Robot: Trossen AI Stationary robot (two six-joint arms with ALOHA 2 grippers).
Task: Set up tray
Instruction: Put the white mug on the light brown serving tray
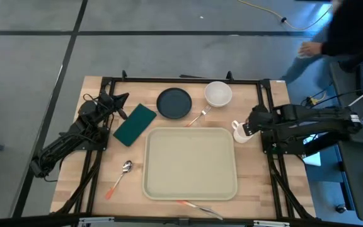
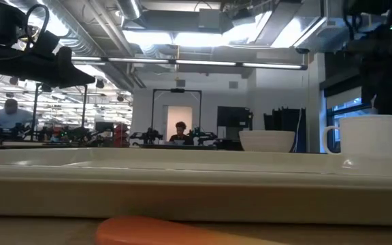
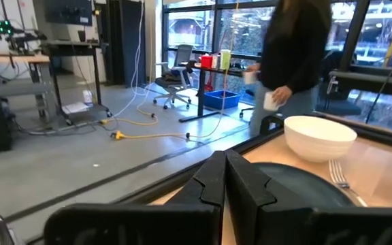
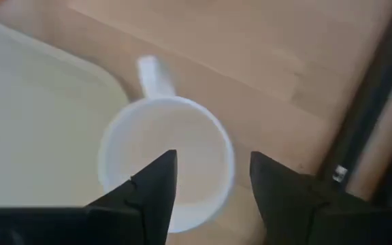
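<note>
The beige tray [image 1: 191, 162] lies flat in the middle of the table, with nothing on it. A white mug [image 1: 240, 131] stands on the wood at the tray's far right corner, handle toward the tray [image 4: 156, 75]. My right gripper [image 4: 209, 184] hangs open over the mug, pointing steeply down, one finger above its hollow and one above its rim; I see no touch. At the table's far left, my left gripper [image 3: 224, 180] is level and shut on nothing, beside a dark green napkin [image 1: 134, 123].
Behind the tray stand a dark plate [image 1: 174, 103] and a white bowl [image 1: 218, 93], with a fork [image 1: 197, 117] between them. A spoon [image 1: 123, 171] lies left of the tray, a knife [image 1: 197, 207] at its near edge. A person [image 1: 333, 31] stands beyond the far right corner.
</note>
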